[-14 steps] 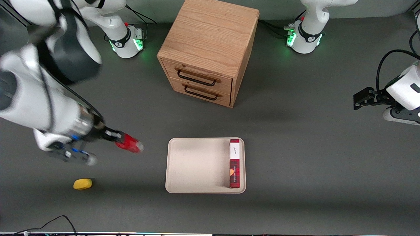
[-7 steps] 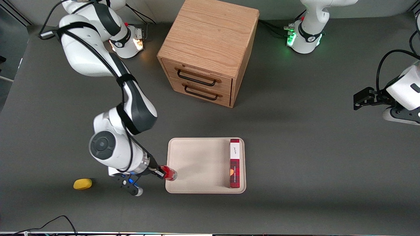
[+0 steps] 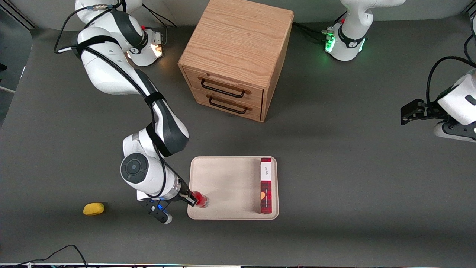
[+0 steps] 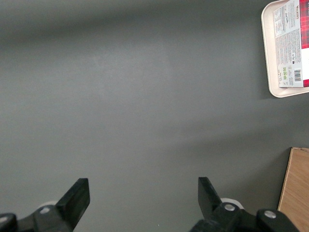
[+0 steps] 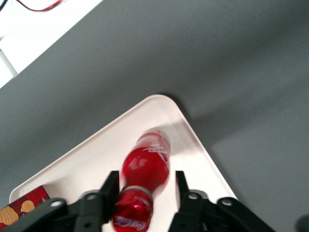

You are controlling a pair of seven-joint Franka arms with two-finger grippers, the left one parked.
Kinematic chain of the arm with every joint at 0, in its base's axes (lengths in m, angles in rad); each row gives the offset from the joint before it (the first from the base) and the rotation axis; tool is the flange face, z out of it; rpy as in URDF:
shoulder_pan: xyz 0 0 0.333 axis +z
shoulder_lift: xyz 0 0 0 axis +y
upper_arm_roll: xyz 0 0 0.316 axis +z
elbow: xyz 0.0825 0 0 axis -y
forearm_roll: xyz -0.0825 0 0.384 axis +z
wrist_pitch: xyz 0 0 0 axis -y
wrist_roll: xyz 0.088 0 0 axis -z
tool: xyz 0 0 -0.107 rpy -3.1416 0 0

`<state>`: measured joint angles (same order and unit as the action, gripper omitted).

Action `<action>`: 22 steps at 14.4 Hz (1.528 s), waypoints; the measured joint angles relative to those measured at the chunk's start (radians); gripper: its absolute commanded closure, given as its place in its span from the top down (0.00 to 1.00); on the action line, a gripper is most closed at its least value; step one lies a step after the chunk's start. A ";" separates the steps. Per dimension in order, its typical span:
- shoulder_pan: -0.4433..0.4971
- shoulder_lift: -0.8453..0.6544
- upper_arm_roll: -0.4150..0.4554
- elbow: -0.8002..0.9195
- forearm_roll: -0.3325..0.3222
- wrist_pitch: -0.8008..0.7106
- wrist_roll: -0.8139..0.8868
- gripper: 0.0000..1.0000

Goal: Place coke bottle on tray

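The coke bottle is a small glossy red bottle with a red cap. It stands on the cream-beige tray, in the tray's corner nearest the front camera at the working arm's end. My gripper is right at it. In the right wrist view the bottle is between the fingers of my gripper, cap toward the camera, on the tray. One finger is beside the cap. The other finger stands apart from the bottle, so the gripper is open.
A long red plaid box lies in the tray along its edge toward the parked arm. A wooden two-drawer cabinet stands farther from the front camera. A small yellow object lies on the table toward the working arm's end.
My gripper carried the bottle from the working arm's end of the table to the tray's near corner. The bottle now stands on the tray and the fingers have come apart.
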<state>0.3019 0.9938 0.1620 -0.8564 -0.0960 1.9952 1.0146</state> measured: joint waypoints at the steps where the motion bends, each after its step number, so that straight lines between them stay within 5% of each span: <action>1: 0.000 0.000 0.011 0.009 -0.010 -0.009 0.000 1.00; 4: -0.001 -0.041 0.041 0.056 -0.028 -0.130 -0.005 1.00; 8: -0.028 -0.271 0.073 0.086 -0.032 -0.432 -0.129 1.00; 13: -0.237 -0.622 0.138 -0.123 -0.032 -0.650 -0.470 1.00; 18: -0.303 -0.924 -0.116 -0.565 0.083 -0.557 -0.835 1.00; 22: -0.301 -1.063 -0.137 -0.872 0.091 -0.389 -0.859 1.00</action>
<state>0.0005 -0.0688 0.0250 -1.7288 -0.0049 1.6065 0.1554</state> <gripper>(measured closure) 0.000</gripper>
